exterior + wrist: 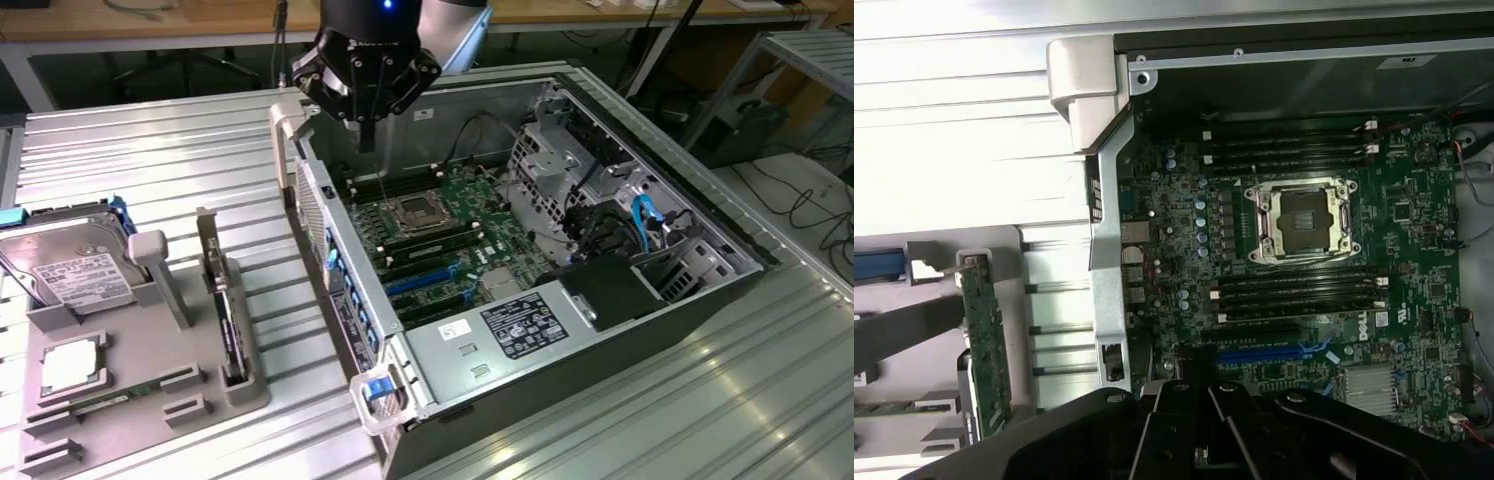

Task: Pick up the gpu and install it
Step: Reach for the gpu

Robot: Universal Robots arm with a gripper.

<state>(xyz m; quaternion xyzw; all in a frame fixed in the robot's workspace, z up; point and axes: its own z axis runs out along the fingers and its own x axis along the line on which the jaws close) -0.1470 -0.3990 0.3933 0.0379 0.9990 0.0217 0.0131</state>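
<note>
The gripper (368, 138) hangs over the far corner of the open computer case (461, 352), above the motherboard (461, 235) and near the CPU socket (411, 212). Its fingers are clenched together on nothing. The gpu (228, 310) is not yet picked up. It stands on edge in a slot of the grey parts holder (154, 345) on the table, at the exterior view's left and well apart from the gripper. The wrist view shows it as a narrow green board (985, 345) just outside the case wall. A hard drive (67, 272) sits in the same holder, and a memory stick (118, 397) lies flat near its front. As I judge it, the work stands at the very start, at the approach to the card, with the installing wholly undone. A pick would call for the fingers to part, the arm to cross from the case to the holder, and the jaws to line up with the card's thin upper edge so that they straddle it squarely. The blue expansion slots (424, 282) on the motherboard look vacant.
</note>
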